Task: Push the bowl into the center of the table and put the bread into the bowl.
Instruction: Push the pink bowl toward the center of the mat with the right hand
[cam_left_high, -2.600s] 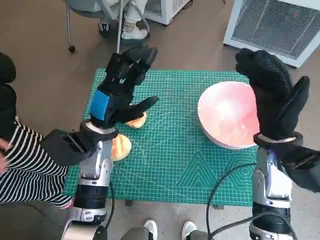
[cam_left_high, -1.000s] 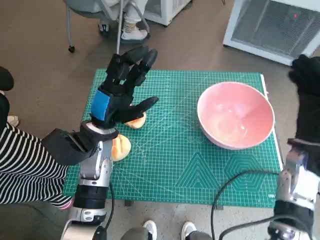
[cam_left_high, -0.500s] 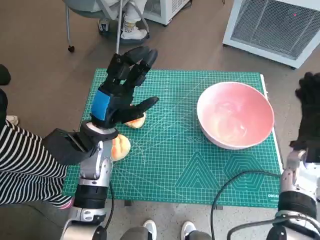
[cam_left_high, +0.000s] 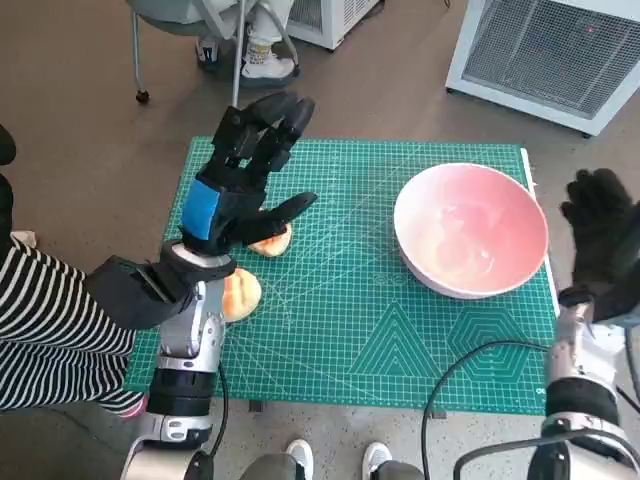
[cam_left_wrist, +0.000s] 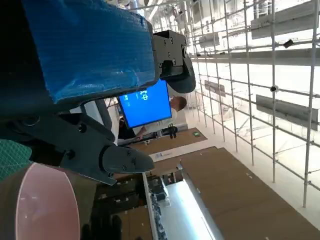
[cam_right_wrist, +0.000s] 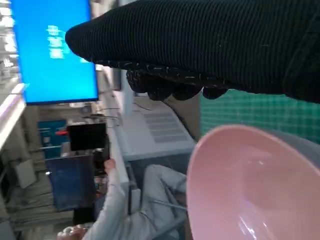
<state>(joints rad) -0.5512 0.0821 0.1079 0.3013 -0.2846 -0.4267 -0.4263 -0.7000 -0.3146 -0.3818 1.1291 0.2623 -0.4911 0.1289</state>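
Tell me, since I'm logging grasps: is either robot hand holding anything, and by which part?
Nothing is held. The left robot hand hovers open above the bread; the right robot hand is open beside the bowl.

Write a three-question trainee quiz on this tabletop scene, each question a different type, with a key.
1. True or false: the pink bowl has bread in it.
2. Multiple choice: where is the right hand? A) inside the bowl B) beside the bowl, off the table's edge C) on the bread
3. Fill in: the left hand hovers over the ___ on the green mat.

Key: 1. False, the bowl is empty. 2. B. 3. bread.
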